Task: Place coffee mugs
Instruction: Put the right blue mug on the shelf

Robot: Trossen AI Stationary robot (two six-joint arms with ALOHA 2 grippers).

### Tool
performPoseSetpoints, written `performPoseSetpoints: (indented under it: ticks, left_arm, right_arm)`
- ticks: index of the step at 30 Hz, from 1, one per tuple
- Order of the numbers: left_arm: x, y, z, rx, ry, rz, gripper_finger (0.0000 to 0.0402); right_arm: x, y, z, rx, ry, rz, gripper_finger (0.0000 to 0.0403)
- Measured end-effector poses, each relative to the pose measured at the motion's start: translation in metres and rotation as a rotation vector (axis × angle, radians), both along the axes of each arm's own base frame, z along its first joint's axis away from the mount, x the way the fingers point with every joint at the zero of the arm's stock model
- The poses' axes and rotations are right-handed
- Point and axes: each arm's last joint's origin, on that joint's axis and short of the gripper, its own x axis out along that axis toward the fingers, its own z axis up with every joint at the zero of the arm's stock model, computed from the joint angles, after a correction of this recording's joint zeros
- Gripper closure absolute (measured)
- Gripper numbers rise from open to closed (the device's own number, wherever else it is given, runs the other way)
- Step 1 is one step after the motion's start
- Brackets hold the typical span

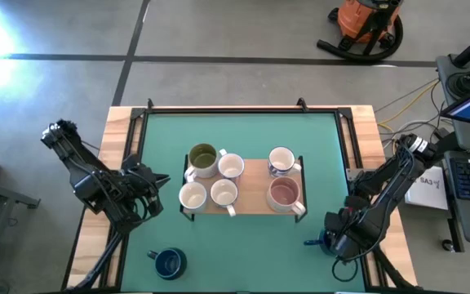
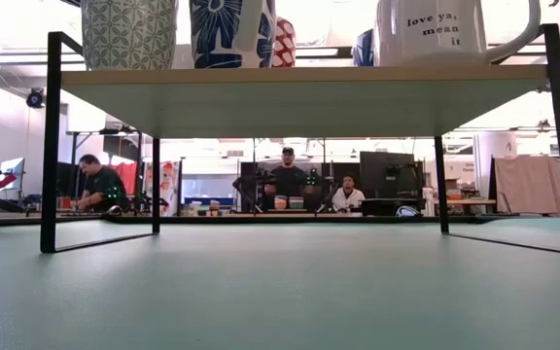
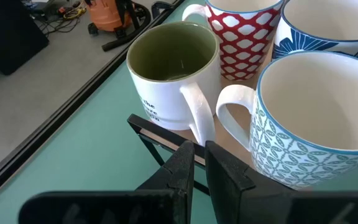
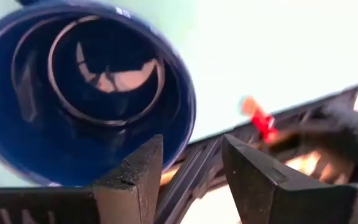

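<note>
High view: six mugs on a rack (image 1: 255, 167) in the middle of the table (image 1: 317, 139).
Green mug (image 1: 203, 159): rack's far left corner.
Pink mug (image 1: 284, 193): rack's right near side.
Navy mug (image 1: 169, 262): table's near edge, left.
Left gripper (image 1: 158, 194): fingers pressed together, empty, beside the rack's left end.
Right gripper (image 1: 326, 241): fingers spread, at a second navy mug (image 4: 86, 93) near the table's near right corner.

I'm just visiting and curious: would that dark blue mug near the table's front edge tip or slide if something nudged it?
The dark blue mug stands upright on the table and looks squat, so it would probably slide rather than tip. It looks like glazed ceramic, likely stiff, slick and chippable. Its handle could make it turn when pushed.
</note>
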Motion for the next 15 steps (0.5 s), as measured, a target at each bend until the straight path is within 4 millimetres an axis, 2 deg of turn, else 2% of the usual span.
performPoseSetpoints:
  ticks: [11, 15]
  left_arm:
    - [0.000, 0.000, 0.000, 0.000, 0.000, 0.000, 0.0379]
    - [0.000, 0.000, 0.000, 0.000, 0.000, 0.000, 0.0379]
  right_arm:
    - [0.010, -0.002, -0.002, -0.052, -0.120, 0.347, 0.0262]
    - [0.015, 0.004, -0.003, 0.014, -0.180, 0.480, 0.0262]
